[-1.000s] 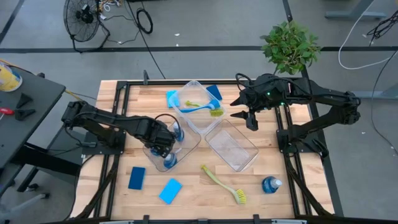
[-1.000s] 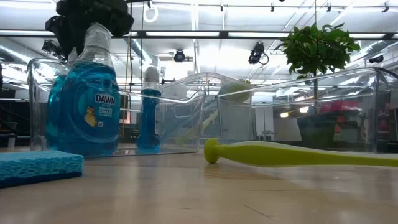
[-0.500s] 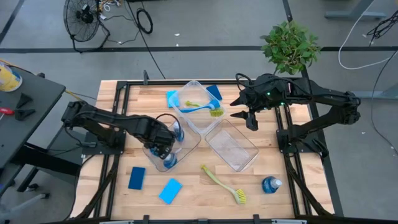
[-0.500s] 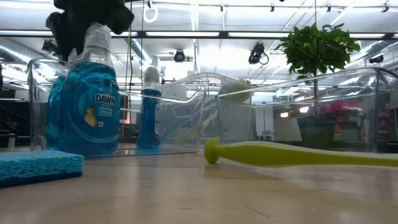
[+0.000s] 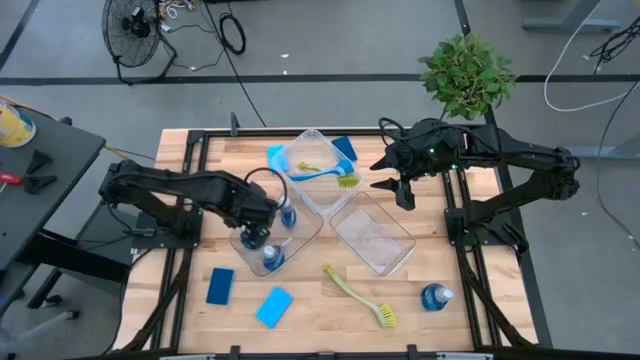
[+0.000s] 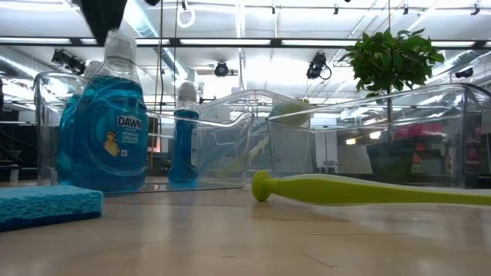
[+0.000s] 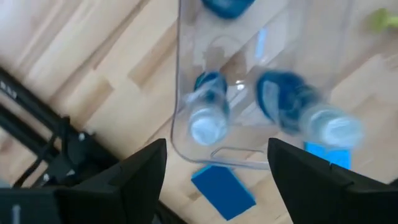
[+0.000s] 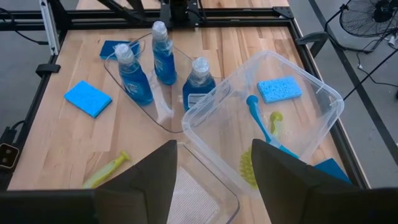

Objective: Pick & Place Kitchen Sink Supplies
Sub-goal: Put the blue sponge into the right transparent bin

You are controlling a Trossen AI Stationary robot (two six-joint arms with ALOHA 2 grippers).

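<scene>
High view: the left claw (image 5: pixel 252 237) hangs with its fingers spread wide and empty over the left-hand bin (image 5: pixel 268 238), which holds three bottles. One bottle (image 5: pixel 271 259) stands just below and ahead of the claw, and another bottle (image 5: pixel 287 213) stands just to its far side. The step in hand looks like a drop-off just finished, a bottle set upright in the bin and let go.

The right claw (image 5: pixel 402 191) waits with fingers parted and holding nothing, near the middle bin (image 5: pixel 318 170), where a blue brush (image 5: pixel 318 169) and a green brush (image 5: pixel 348 180) lie.

Well off from both claws, supplies still lie loose on the table: a dark sponge (image 5: pixel 220 285), a light sponge (image 5: pixel 274 307), a yellow-green brush (image 5: pixel 358 297) and a fourth bottle (image 5: pixel 435 296). The next move likely calls for lifting clear of the bin wall, then reaching for one of the sponges.

Compared with a second ago, the left claw has opened and pulled up and back from the bottle; the low view now shows only its tip above the cap (image 6: pixel 119 40). The right arm has not moved.
</scene>
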